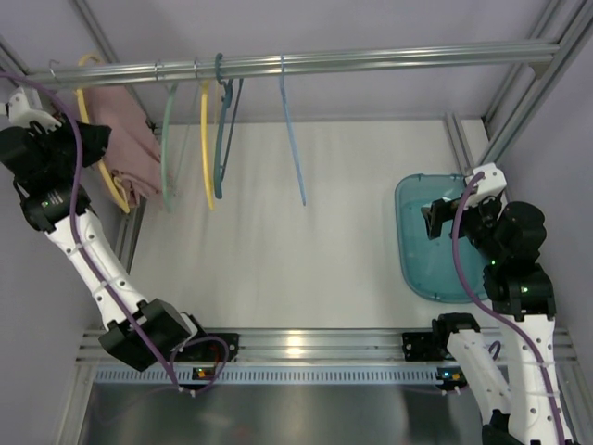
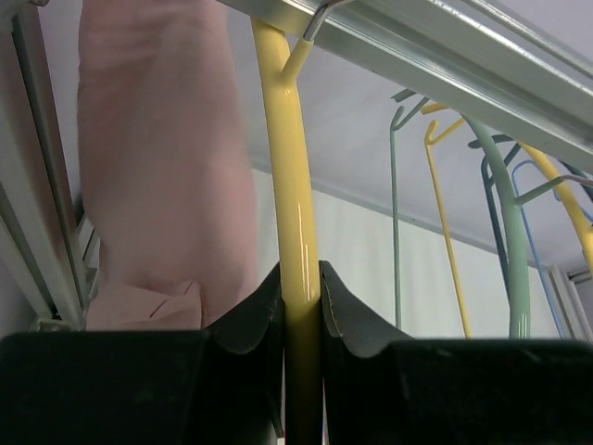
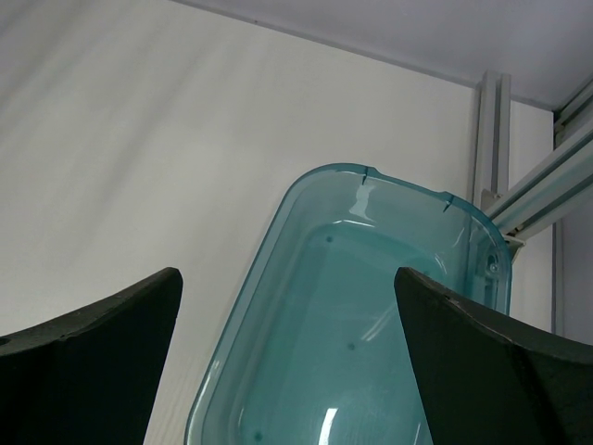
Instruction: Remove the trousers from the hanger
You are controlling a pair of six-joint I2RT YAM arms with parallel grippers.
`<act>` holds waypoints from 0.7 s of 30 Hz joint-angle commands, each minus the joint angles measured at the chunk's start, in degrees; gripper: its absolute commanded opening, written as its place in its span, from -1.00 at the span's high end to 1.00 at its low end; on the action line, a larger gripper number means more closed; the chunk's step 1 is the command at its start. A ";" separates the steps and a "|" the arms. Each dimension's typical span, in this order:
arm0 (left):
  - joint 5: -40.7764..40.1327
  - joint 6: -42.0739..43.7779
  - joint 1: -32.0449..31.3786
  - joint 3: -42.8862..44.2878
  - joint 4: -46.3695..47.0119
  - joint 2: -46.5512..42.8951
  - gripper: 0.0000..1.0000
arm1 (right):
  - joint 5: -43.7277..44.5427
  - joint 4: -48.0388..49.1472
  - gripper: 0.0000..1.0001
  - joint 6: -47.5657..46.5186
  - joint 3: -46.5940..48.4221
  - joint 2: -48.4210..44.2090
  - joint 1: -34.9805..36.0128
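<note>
Both arms wear white shells with chunky black joint housings: left arm [image 1: 88, 250], right arm [image 1: 517, 269]. A purple cable [image 1: 73, 218] trails along each, looping at the base. A green light [image 1: 44, 202] glows on a black joint. Left gripper [image 2: 300, 278], right gripper [image 3: 286, 273]: matte black wedge fingers [image 2: 246, 324], curved inside.

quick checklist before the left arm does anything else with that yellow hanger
1. Left fingers shut on the hanger: ok, clamped on its yellow bar.
2. Hook on the rail: ok, hooked over it.
3. Trousers off the hanger: not ok, they hang on it.
4. Right fingers free: ok, open and empty above the teal bin.
5. Cloth snagged on the pale green hanger: cannot tell.
</note>
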 commanded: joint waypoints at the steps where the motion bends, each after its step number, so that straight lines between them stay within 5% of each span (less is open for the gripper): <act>1: 1.80 -3.04 -0.07 -0.99 17.55 -4.88 1.00 | -0.11 2.03 -0.99 -0.76 0.07 -0.71 -0.77; 10: 4.08 -2.70 -0.07 -5.30 23.01 -7.60 1.00 | 0.33 1.77 -0.99 -1.37 -0.19 -1.24 -0.77; 21: 8.12 7.04 -0.15 -13.20 -3.43 -19.19 1.00 | -1.08 2.12 -0.99 -2.34 2.17 1.48 -0.69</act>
